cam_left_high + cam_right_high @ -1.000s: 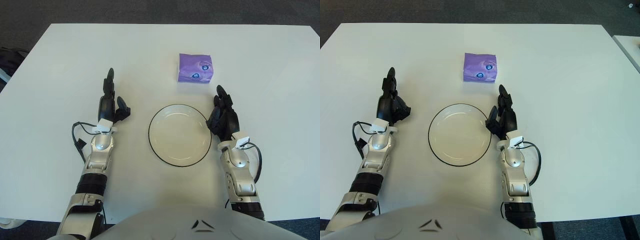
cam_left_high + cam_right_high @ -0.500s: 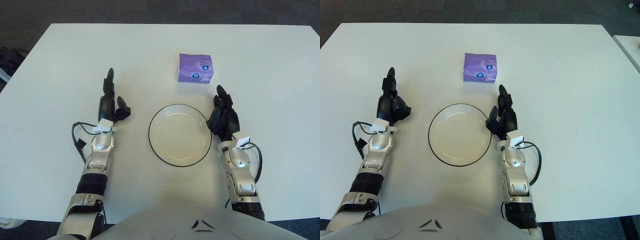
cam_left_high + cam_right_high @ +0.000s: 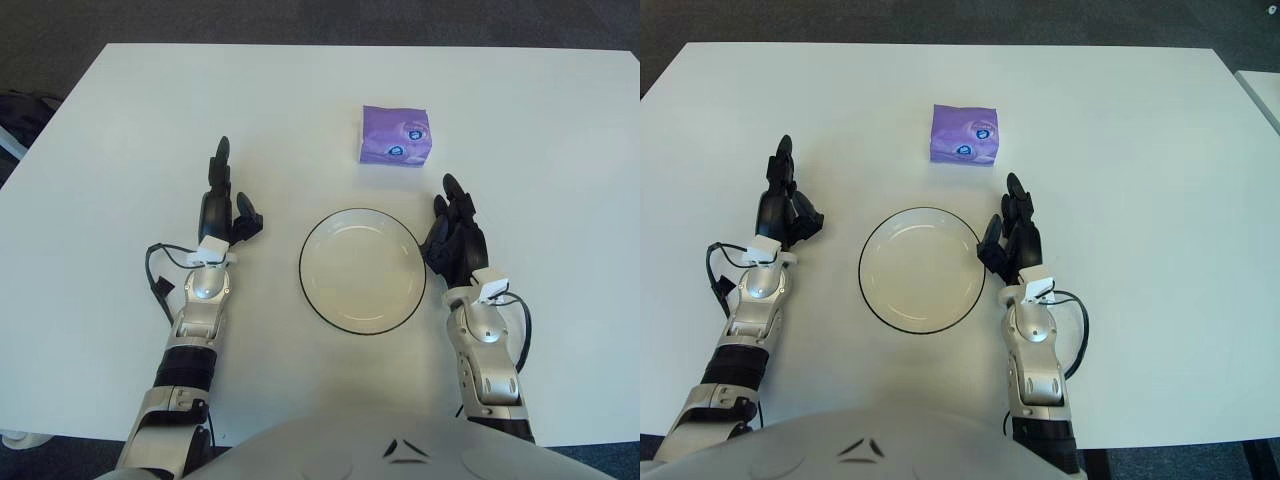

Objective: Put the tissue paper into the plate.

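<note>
Purple tissue pack [image 3: 395, 135] lying flat beyond the plate [image 3: 362, 270] and a little right of its centre, well apart from the rim, not yet touched. Nothing done of the task so far: plate bare inside, pack on the white table [image 3: 90, 180], neither hand holding anything.

Left of the plate, well apart from it: left hand [image 3: 218, 205], one finger stretched straight toward the far edge, the others loosely bent, grasping nothing; looks idle. Just right of the plate, near the rim: right hand [image 3: 455, 235], fingers relaxed and slightly spread, pointing up toward the pack but short of it, gripping nothing. Left hand is clear of the tabletop; cannot tell whether the right hand touches it.

Left to do, judging from this: reach past the plate's far right side to the pack, close around it, lift, carry back over the plate, let go inside the rim. Right hand the nearer candidate.

Smooth plain white tabletop on every side of the plate. Dark grey floor beyond the far edge and at the left, with part of a dark object at the far left edge
</note>
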`<state>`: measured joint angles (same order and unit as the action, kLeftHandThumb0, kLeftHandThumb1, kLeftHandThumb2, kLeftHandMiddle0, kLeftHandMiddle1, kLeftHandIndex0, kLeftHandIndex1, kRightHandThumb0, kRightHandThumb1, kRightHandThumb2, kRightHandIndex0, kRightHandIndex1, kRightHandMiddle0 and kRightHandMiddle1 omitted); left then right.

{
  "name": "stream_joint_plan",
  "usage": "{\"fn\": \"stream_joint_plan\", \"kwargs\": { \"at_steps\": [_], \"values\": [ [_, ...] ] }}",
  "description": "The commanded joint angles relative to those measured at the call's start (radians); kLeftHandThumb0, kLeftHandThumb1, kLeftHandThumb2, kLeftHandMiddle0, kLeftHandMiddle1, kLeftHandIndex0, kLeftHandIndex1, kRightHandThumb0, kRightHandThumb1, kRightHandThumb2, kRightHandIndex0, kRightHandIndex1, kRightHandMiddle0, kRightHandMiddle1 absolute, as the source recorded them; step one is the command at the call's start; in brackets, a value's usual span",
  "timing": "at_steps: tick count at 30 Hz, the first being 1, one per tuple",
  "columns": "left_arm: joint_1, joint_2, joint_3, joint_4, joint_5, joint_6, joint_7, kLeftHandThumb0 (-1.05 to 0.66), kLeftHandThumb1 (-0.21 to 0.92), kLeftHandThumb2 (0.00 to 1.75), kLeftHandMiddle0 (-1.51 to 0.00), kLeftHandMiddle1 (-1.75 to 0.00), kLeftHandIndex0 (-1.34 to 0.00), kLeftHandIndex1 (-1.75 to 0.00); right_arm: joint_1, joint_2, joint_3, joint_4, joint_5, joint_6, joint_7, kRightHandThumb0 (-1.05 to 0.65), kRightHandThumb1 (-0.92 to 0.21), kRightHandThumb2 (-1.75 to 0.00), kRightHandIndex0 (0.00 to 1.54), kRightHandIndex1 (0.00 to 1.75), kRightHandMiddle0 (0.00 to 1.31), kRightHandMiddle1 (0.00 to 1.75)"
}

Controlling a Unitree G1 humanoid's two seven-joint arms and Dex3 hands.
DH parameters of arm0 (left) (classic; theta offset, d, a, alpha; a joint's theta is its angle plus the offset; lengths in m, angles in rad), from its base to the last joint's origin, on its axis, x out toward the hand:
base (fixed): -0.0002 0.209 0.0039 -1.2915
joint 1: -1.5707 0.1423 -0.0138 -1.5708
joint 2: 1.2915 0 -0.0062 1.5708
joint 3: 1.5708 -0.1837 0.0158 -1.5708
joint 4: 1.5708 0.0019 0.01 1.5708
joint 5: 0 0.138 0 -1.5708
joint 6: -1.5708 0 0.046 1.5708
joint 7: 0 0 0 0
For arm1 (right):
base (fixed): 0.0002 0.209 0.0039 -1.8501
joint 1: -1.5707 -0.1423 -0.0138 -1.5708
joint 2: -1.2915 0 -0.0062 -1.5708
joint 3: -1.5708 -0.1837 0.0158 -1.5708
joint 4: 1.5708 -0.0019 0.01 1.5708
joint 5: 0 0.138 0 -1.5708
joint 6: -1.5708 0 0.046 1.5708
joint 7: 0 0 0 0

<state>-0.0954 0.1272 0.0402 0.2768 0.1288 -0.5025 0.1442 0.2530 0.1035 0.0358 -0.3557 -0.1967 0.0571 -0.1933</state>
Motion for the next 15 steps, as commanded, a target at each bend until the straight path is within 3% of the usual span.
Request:
{"fn": "stream_joint_plan", "kwargs": {
  "at_steps": [1,4,10,13,15],
  "values": [
    [0.119,-0.033,-0.020,0.085,0.022,0.011,0.013,-0.91,0.92,1.21,-0.04,-0.01,0.00,-0.20,0.018,-0.003,-0.061,-0.013,-0.095,-0.034,-0.120,-0.71,-0.92,-0.87,0.07,0.00,0.00,0.22],
    [0.118,-0.033,-0.022,0.087,0.021,0.007,0.011,-0.92,0.92,1.21,-0.04,-0.01,0.00,-0.19,-0.082,-0.038,-0.110,0.009,-0.190,-0.074,-0.226,-0.71,-0.92,-0.86,0.06,0.00,0.00,0.23],
    [0.117,-0.036,-0.021,0.088,0.008,0.007,0.002,-0.91,0.92,1.20,-0.04,-0.01,0.00,-0.19,-0.156,-0.075,-0.147,0.053,-0.303,-0.136,-0.371,-0.73,-0.92,-0.88,0.05,0.00,0.00,0.26],
    [0.115,-0.036,-0.022,0.090,0.008,0.007,0.002,-0.91,0.92,1.20,-0.03,0.00,0.00,-0.18,-0.211,-0.098,-0.175,0.029,-0.317,-0.106,-0.376,-0.74,-0.92,-0.89,0.05,0.00,0.00,0.28],
    [0.115,-0.035,-0.022,0.091,0.009,0.008,0.003,-0.91,0.92,1.20,-0.03,0.00,0.00,-0.17,-0.286,-0.125,-0.204,0.016,-0.320,-0.063,-0.364,-0.75,-0.92,-0.90,0.05,0.00,0.00,0.29]
  ]
}}
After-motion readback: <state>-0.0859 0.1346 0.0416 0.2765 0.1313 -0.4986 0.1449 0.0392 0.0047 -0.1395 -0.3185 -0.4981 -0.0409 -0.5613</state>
